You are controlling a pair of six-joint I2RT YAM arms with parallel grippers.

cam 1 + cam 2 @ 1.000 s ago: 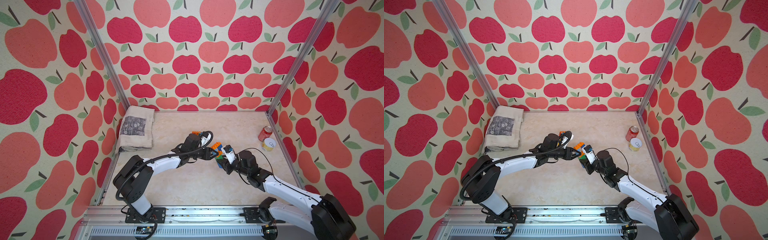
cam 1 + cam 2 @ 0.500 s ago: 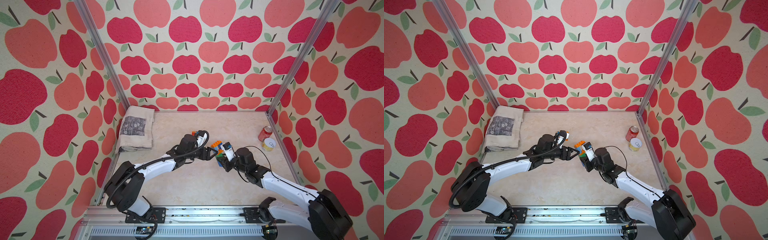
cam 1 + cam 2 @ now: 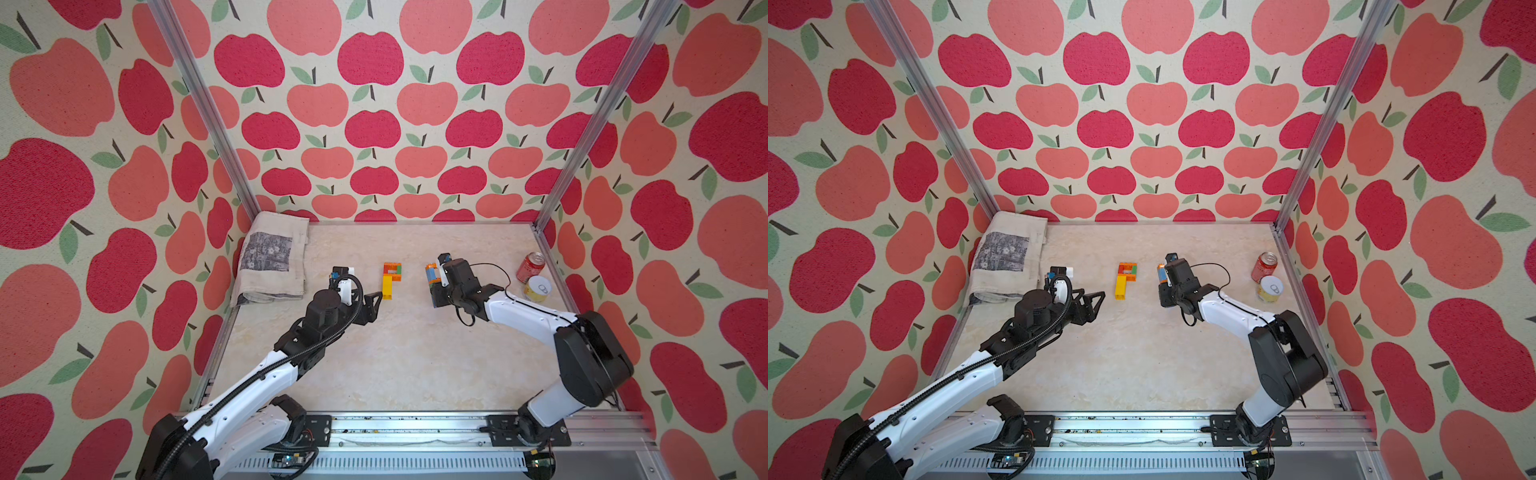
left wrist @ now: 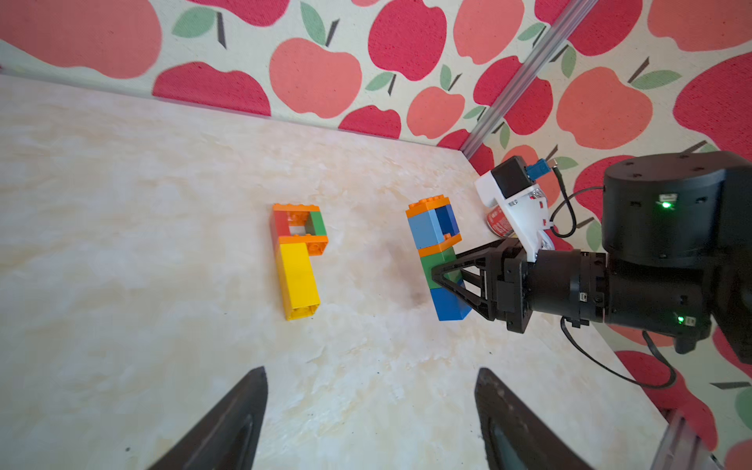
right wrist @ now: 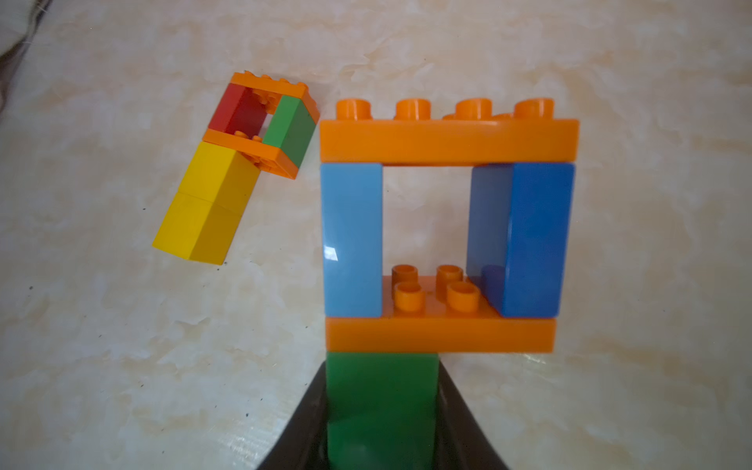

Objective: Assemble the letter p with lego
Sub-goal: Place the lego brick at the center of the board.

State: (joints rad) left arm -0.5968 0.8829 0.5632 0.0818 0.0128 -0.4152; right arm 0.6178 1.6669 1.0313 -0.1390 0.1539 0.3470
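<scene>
Yellow-stem P [image 3: 390, 279]: now flat at bench [image 3: 415, 353] centre. Left jaws: apart, drawn back to its 7 o'clock (earlier closed at centre). Blue P [image 3: 432, 275]: at 3 o'clock, moved aside, right jaws clamped on its green stem.

The left hand [image 3: 375, 306], shut a second ago right beside the blue-and-orange lego figure [image 3: 432, 276], now has its jaws wide apart. It has drawn back to its own side, clear of that figure, uncovering the yellow-stemmed lego p [image 3: 390, 280] on the counter [image 3: 415, 357]. The right arm [image 3: 590, 361] reaches further toward the back.
</scene>
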